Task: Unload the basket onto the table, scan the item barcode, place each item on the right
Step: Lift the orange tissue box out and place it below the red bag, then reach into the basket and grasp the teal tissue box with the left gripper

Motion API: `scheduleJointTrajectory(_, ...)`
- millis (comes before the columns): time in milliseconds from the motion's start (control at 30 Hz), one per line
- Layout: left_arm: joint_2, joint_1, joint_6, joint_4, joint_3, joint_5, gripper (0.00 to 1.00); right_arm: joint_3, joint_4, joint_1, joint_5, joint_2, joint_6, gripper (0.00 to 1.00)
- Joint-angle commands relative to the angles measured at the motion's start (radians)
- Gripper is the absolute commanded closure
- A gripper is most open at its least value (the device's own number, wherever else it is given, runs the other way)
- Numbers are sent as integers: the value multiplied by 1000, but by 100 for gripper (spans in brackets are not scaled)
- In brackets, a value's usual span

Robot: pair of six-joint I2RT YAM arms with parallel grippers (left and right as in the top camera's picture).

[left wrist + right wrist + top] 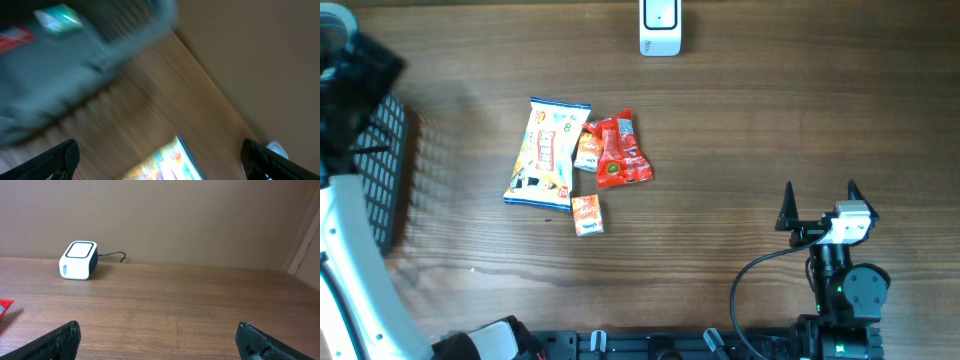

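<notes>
Roughly mid-tabletop (pixel 770 120) sits the little pile of snacks, all lying loose on the wood. There's a big white-and-blue packet (pixel 548 153) lying flat, a red packet (pixel 620 150) just to its right, a small orange packet (pixel 588 147) tucked between those two, and a second orange packet (pixel 587 214) near the big one's lower corner. The scanner (pixel 660 28), white with a dark side, stands at the far edge, well apart from the pile. My right gripper (pixel 820 195) hangs near the front right with its jaws spread wide and nothing between them. The left gripper (pixel 160 146) is over by the dark mesh basket (pixel 385 170) at the left edge. That wrist view is badly blurred, but I can make out the jaws wide apart and empty, with a corner of the big packet below them and fuzzy green and red shapes up by the basket.
</notes>
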Motion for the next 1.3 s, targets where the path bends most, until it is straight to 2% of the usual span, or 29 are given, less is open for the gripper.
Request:
scheduleJointTrajectory(0,21,98,-61,37,15,-233,0,-2,2,-5,10,-4,14,0)
scheduleJointTrajectory(167,92,177,-138,43,14,-400,0,-2,2,-5,10,-4,14,0)
scheduleJointTrajectory(333,210,240,-139,64,14,-482,0,-2,2,-5,10,-4,14,0)
scheduleJointTrajectory(700,438,322,-137,176,14,-485,0,-2,2,-5,10,-4,14,0)
scheduleJointTrajectory(800,495,325,-91,211,14,-484,0,-2,2,-5,10,-4,14,0)
scheduleJointTrajectory(967,595,325,102,276,14,-485,0,-2,2,-5,10,-4,14,0)
scheduleJointTrajectory(1167,679,325,261,345,14,-482,1,-2,2,-5,10,-4,14,0)
scheduleJointTrajectory(1267,708,325,330,357,13,-407,0,-2,2,-5,10,-4,14,1)
